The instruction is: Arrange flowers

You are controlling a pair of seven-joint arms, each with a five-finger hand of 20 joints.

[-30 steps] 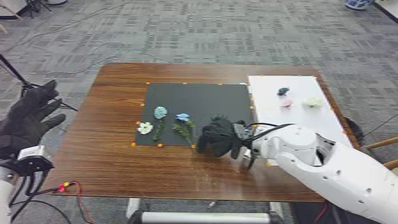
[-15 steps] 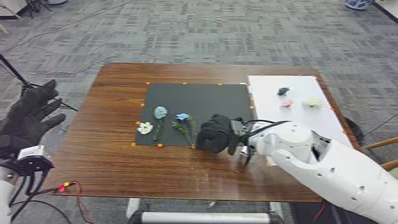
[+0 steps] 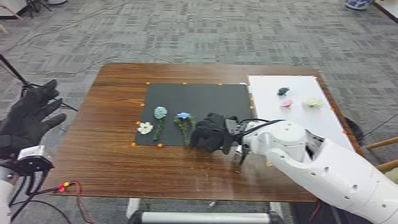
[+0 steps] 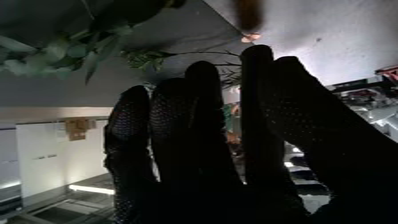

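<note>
My right hand is low over the front right part of the black mat, just right of the lower stem of the blue flower. In the right wrist view, the right hand is open with straight fingers, and a thin leafy stem runs behind its fingertips; contact cannot be told. Left of the blue flower lie a pale blue-green flower and a white flower. A dark flower, a pink one and a cream one rest on the white sheet. My left hand is open beyond the table's left edge.
The white sheet adjoins the mat along the right side of the brown table. Small orange markers line the mat's border. Red and black cables hang at the table's front left corner.
My right hand has moved slightly left. The blue flower's stem has swung left at its lower end and lies straighter, and its head has shifted slightly. The left hand has stayed still.
</note>
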